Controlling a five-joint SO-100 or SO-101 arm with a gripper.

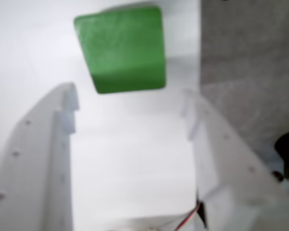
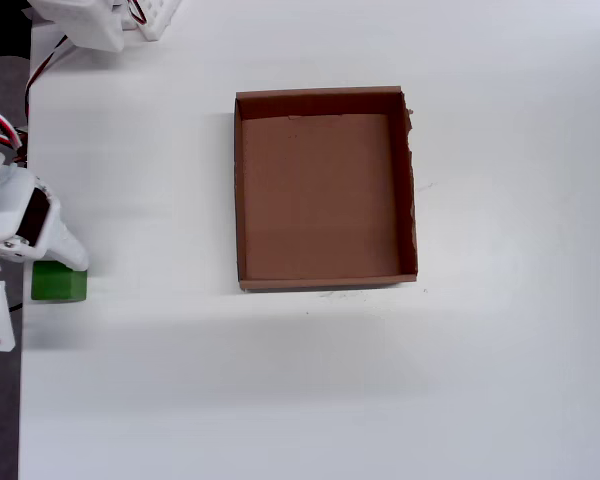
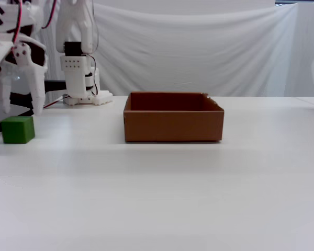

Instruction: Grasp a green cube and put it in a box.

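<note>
Blurry wrist close-up, overhead, and table-level side views.

A staged robot test bench, lab-like rather than homely: a bare white table [image 3: 199, 198], a white cloth [image 3: 199, 47] hung as a plain backdrop behind its far edge, and a white arm [image 3: 76, 47] with exposed wiring mounted near the table's far left corner.

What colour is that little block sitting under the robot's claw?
Bright green. The green cube shows best in the wrist view, close up.
</note>
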